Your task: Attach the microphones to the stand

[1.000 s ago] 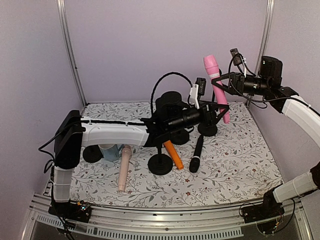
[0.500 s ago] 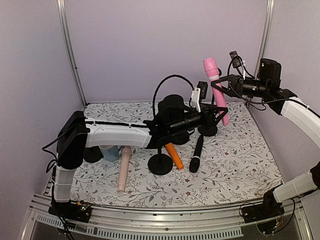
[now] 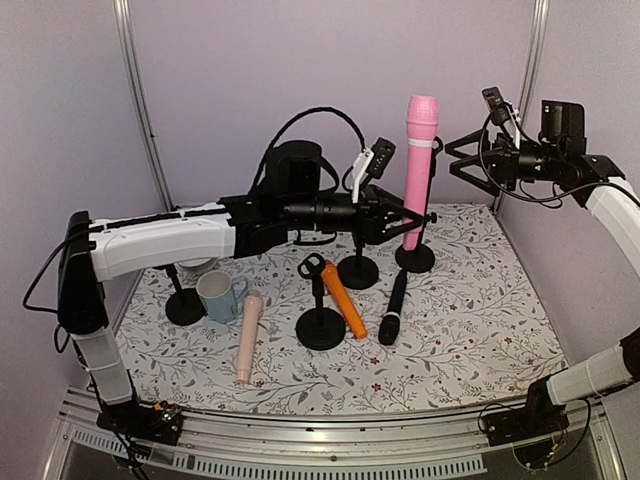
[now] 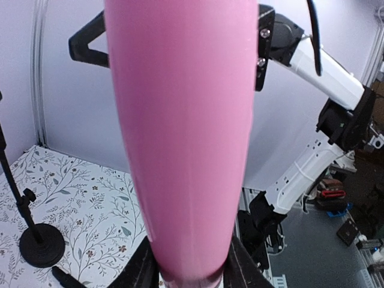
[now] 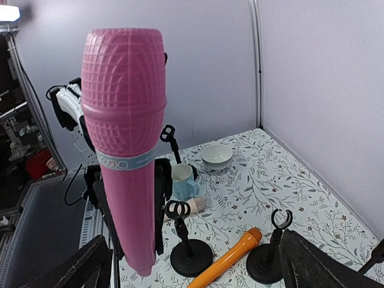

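Standing upright over the back right stand [image 3: 415, 259], the pink mic [image 3: 420, 150] is being held low on its body by the left fingers [image 3: 407, 218], which are clamping narrowly on it. Whether it is sitting in the clip cannot be told. The right fingers [image 3: 452, 156] are hanging spread wide, just right of the pink mic and apart from it. Of four mics, three are lying on the counter [image 3: 470, 320]: the orange mic [image 3: 345, 305] just beside the front stand [image 3: 321, 325], the black mic [image 3: 393, 308] right of it, and the beige mic [image 3: 247, 335] near the one mug [image 3: 220, 296]. Four stands are showing in all.
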